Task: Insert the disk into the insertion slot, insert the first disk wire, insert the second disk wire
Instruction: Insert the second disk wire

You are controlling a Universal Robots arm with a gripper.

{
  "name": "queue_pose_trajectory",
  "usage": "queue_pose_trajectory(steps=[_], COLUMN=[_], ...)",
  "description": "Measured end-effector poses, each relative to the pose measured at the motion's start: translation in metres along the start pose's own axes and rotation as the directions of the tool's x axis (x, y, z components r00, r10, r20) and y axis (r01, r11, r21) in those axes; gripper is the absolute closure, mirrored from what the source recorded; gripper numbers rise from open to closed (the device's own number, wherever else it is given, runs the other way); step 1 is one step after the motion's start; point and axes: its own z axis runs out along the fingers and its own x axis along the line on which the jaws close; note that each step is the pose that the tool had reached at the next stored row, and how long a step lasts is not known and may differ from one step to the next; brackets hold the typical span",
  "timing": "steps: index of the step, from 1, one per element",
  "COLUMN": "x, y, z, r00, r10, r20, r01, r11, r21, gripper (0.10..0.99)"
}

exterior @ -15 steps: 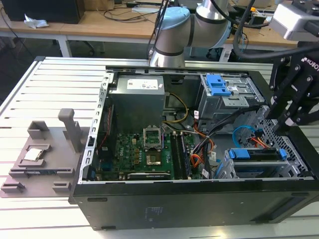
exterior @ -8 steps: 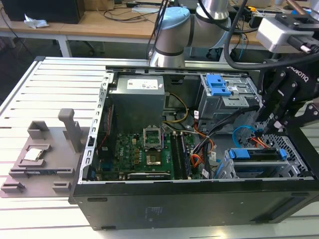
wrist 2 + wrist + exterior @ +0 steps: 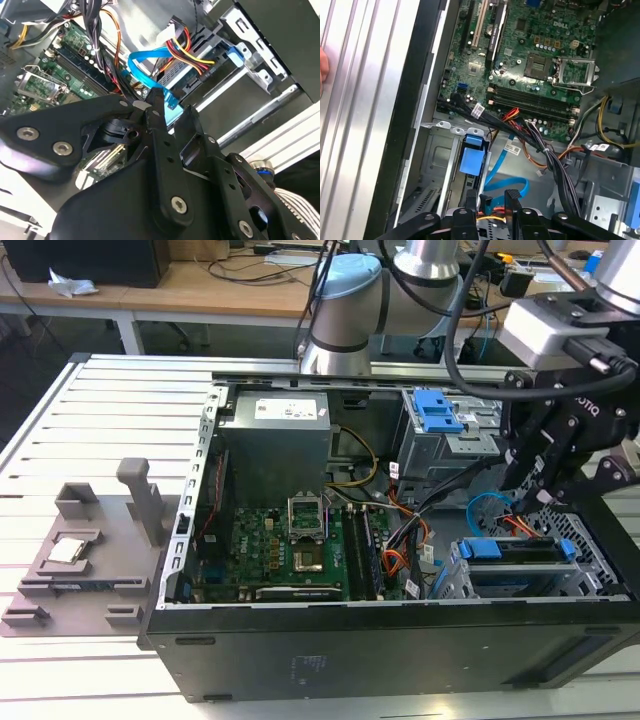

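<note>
Here, the claw (image 3: 171,107) is positioned low inside the open computer case (image 3: 400,650), just above the insertion slot (image 3: 452,585). Right at its tip the end of the second disk wire (image 3: 504,184) is found: the light blue cable is looped just ahead of the claw, and its plug is half covered by the claw's black linkage. The claw is parted, not clamped on that plug. Directly below the claw the disk (image 3: 482,548) is lodged in the slot; little beyond its blue carrier is exposed, its flat faces being hidden by the perforated cage. Just past the tip the first disk wire (image 3: 187,55) is seen, its orange and red leads ending in a dark plug that is set against the disk's edge, though how deeply it is seated is hard to make out. Farther from the claw a black cable bundle (image 3: 555,160) is run across toward the motherboard (image 3: 520,55). Beyond the claw a grey cage (image 3: 440,412) with a blue clip is placed, partly screened by the claw's body in the exterior view. Well apart from the claw, outside the case, a grey fixture (image 3: 85,550) is laid on the slatted table (image 3: 110,410). The arm (image 3: 345,310) is cut off by the exterior view's top edge.
</note>
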Motion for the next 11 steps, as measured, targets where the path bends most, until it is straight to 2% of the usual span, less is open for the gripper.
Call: queue_pose_trajectory(steps=[4, 9, 10, 11], x=[-0.0001, 0.0000, 0.0000, 0.0000], y=[-0.0002, -0.0002, -0.0002, -0.0002], z=[0.0071, 0.0078, 0.0078, 0.0078], r00=[1.0000, 1.0000, 1.0000, 1.0000], r10=[-0.004, -0.004, -0.004, -0.004], r20=[-0.0005, -0.0029, -0.0036, -0.0041], r01=[0.004, 0.004, 0.004, 0.004], r11=[1.0000, 1.0000, 1.0000, 1.0000], r21=[0.000, -0.001, -0.001, -0.001], gripper=[0.725, 0.725, 0.741, 0.871])
